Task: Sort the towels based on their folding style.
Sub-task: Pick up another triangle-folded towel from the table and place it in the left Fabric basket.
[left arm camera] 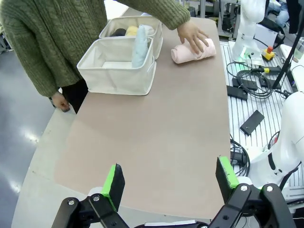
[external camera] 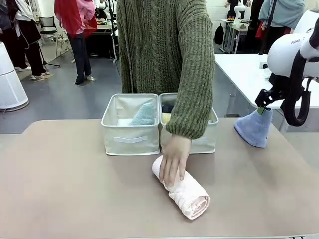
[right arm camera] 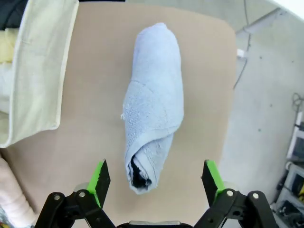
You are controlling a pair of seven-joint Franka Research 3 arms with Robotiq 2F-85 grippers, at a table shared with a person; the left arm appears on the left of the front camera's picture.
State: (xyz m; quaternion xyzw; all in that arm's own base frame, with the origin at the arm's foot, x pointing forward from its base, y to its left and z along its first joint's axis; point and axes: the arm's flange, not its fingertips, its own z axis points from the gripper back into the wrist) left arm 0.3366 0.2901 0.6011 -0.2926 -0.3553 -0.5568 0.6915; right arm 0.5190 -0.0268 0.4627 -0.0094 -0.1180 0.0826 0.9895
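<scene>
A pink rolled towel (external camera: 185, 195) lies on the table in front of the bins, with a person's hand (external camera: 173, 162) pressing on its far end. The left bin (external camera: 128, 139) holds a pale green cone towel (external camera: 144, 115). In the right bin (external camera: 205, 143) lie a yellow roll (left arm camera: 130, 30) and a dark roll (left arm camera: 118, 32). A lavender-blue cone towel (external camera: 254, 128) stands at the table's right. My right gripper (external camera: 261, 109) hangs open just above its tip. In the right wrist view that gripper (right arm camera: 156, 173) has a finger on each side of the cone (right arm camera: 152, 104). My left gripper (left arm camera: 169, 175) is open and holds nothing.
The person in a green sweater (external camera: 164, 55) stands behind the bins and leans over the right one. The tan table (external camera: 65, 184) has free room at its left and front. A white table (external camera: 244, 69) stands beyond the right edge.
</scene>
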